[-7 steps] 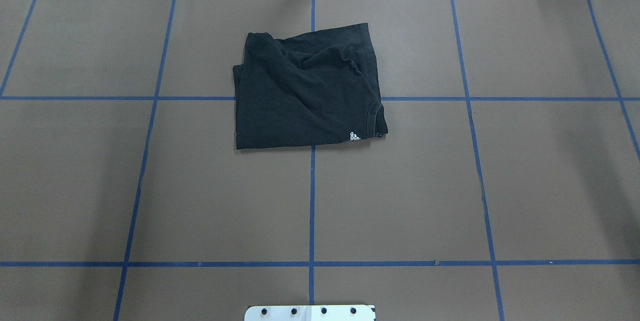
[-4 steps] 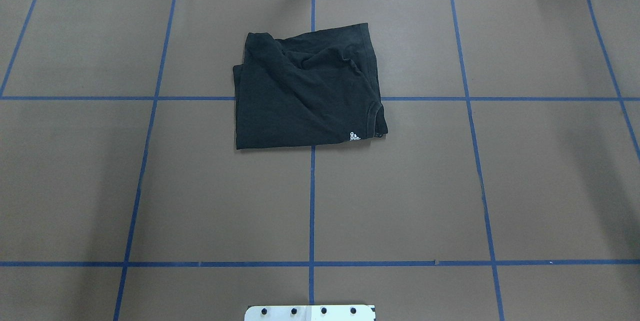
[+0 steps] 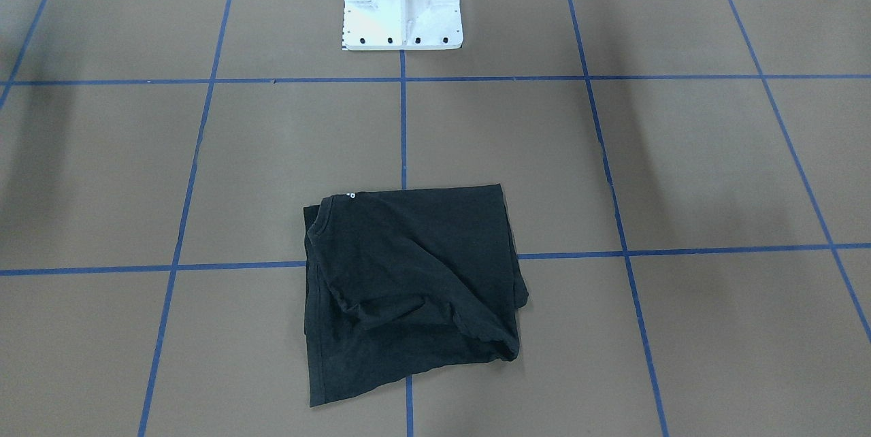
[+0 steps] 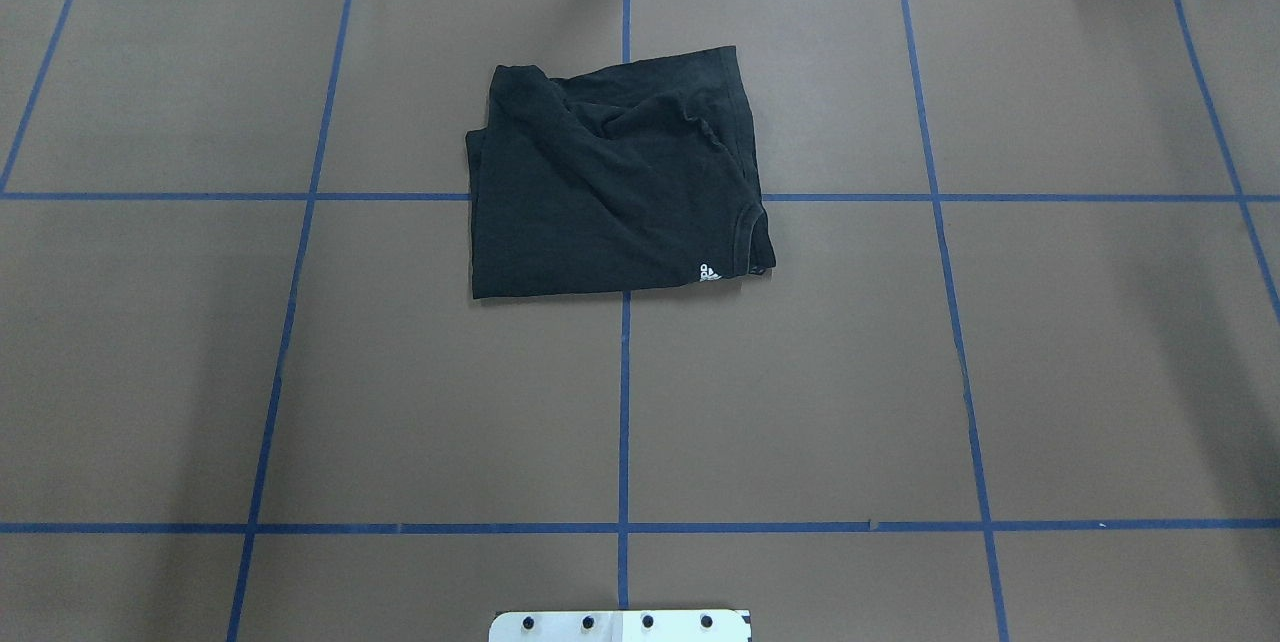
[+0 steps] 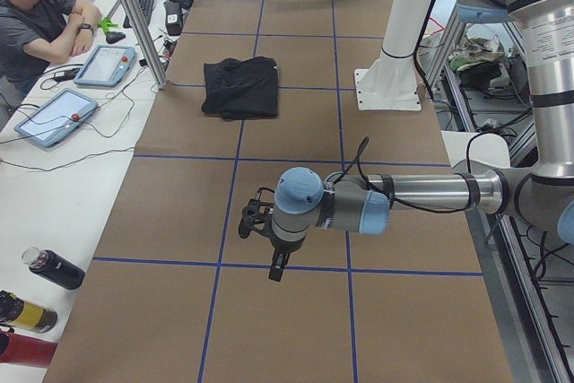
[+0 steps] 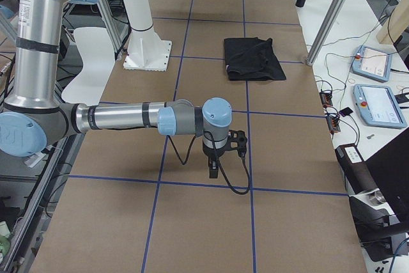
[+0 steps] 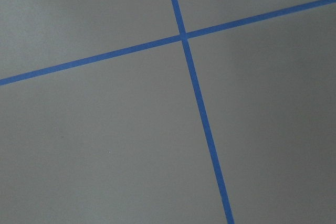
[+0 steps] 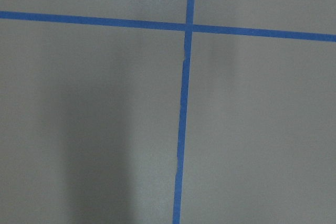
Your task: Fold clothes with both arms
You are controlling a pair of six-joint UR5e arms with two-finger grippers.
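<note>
the roughly folded black cotton t-shirt (image 4: 610,192) lay between, and well apart from, the black two-finger left gripper (image 5: 276,268) and right gripper (image 6: 213,169), their grip impossible to make out.

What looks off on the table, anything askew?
The T-shirt is folded but untidy: its far edge runs slanted against the tape grid, cloth bunches in wrinkles on the far half, and a flap pokes out at its near right corner.

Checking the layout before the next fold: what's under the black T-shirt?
The T-shirt lies on the brown table cover; blue tape lines run under it from four sides. Their crossing, and anything beneath, is covered.
</note>
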